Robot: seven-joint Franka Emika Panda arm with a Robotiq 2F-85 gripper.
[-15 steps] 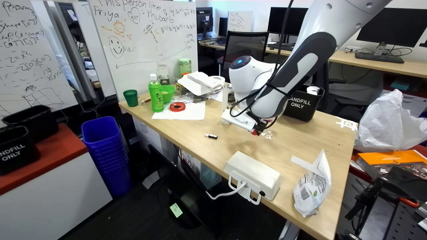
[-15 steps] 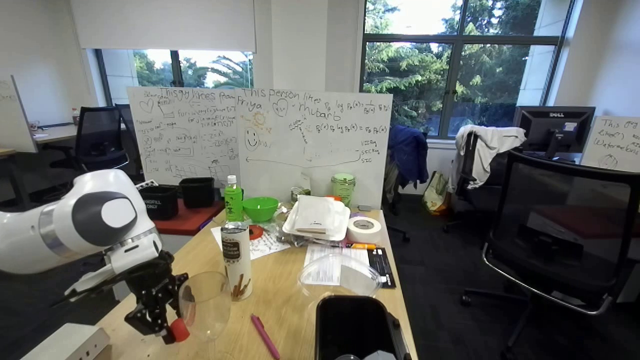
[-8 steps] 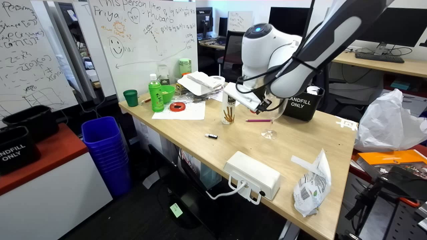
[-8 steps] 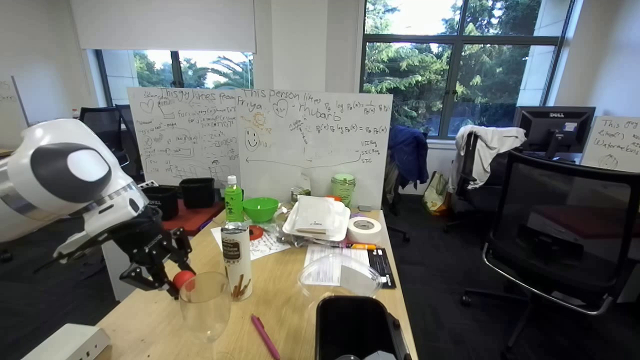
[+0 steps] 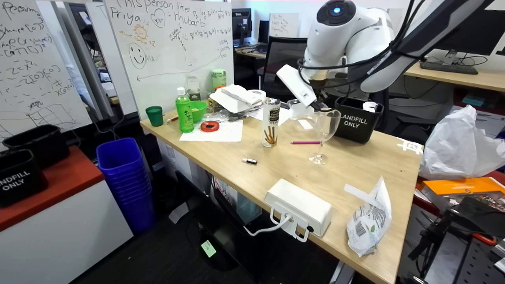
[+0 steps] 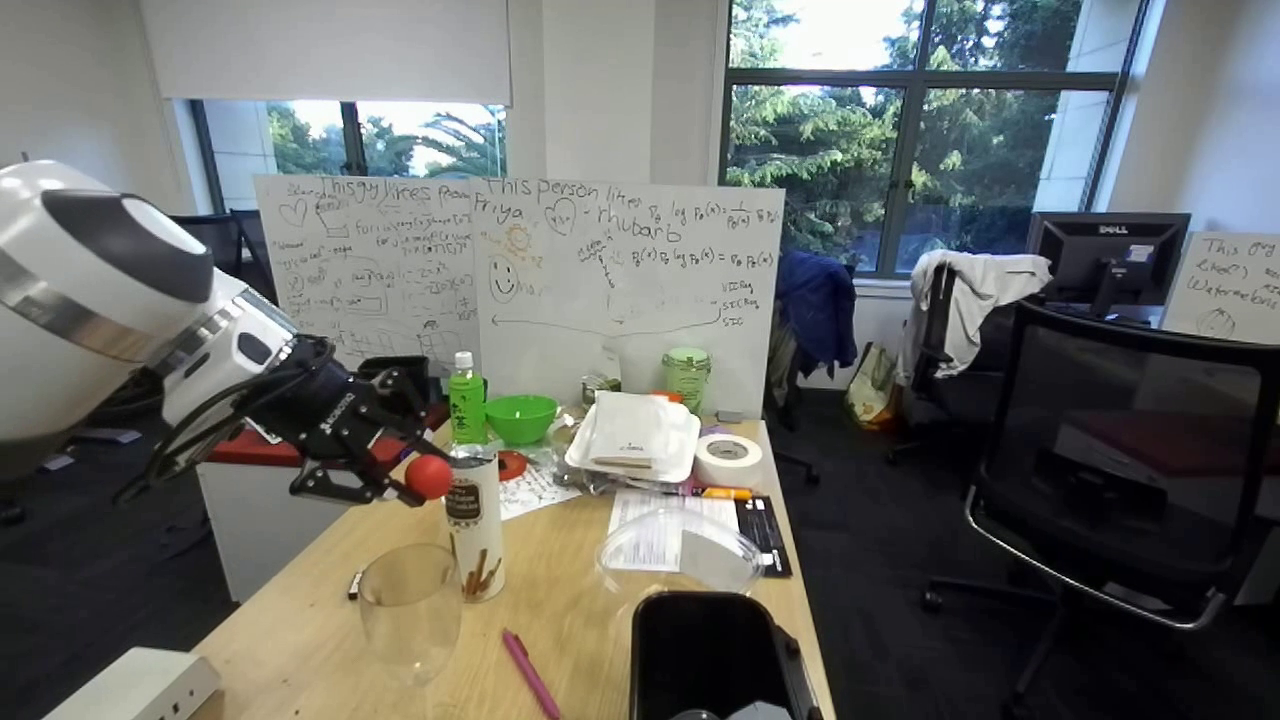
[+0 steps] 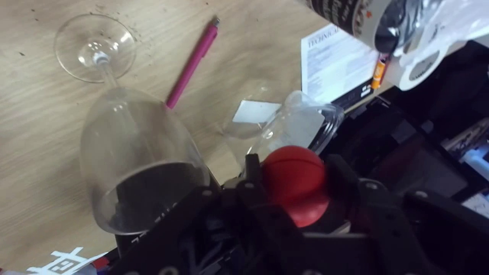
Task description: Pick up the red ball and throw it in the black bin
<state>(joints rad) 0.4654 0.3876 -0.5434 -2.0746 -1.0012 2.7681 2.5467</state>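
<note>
Standing mouth-up — the black bin [image 5: 357,124].

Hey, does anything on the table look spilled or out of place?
Yes: the wrist view shows stray dark specks on the tabletop near the wine glass, perhaps crumbs. In an exterior view, a white box sits at the edge, maybe easily knocked.

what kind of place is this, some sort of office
Probably an office or research lab: a whiteboard carries handwritten formulas with logs, a Dell monitor stands in the background, and there is a black mesh-backed chair.
</note>
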